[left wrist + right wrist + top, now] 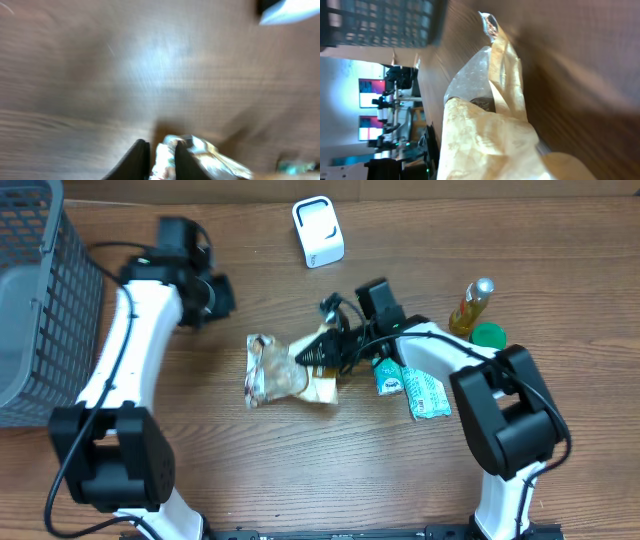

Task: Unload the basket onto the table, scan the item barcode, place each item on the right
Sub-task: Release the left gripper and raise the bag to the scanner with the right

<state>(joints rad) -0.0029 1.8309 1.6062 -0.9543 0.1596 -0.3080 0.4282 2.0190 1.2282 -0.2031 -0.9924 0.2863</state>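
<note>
1. Now, from overhead: your right tool [322,352] is clamped on the right-hand end of the snack bag [280,370]. The bag is held crumpled above the table [400,480] at mid-scene. The white scanner [318,230] stands well apart, toward the far edge. By this view the bag is caught but not yet brought to it. Your left tool [215,295] hovers off the bag's far-left corner, clear of it and holding nothing.

2. Left wrist: the picture is smeared, yet you can make out the two fingers [139,159] standing a little apart with nothing gripped. The bag's foil end [200,152] shows just beyond them over bare wood.

3. Right wrist: the bag [485,140] fills the frame, its clear and tan film bunched right up against the lens, which fits a closed hold. The tool's own fingers are hidden behind it. No barcode can be made out on the side shown.

4. Your standing, as a judgement: the grasp looks done. Carrying the bag to the scanner, turning its barcode to the window and getting the read are all left.
</note>
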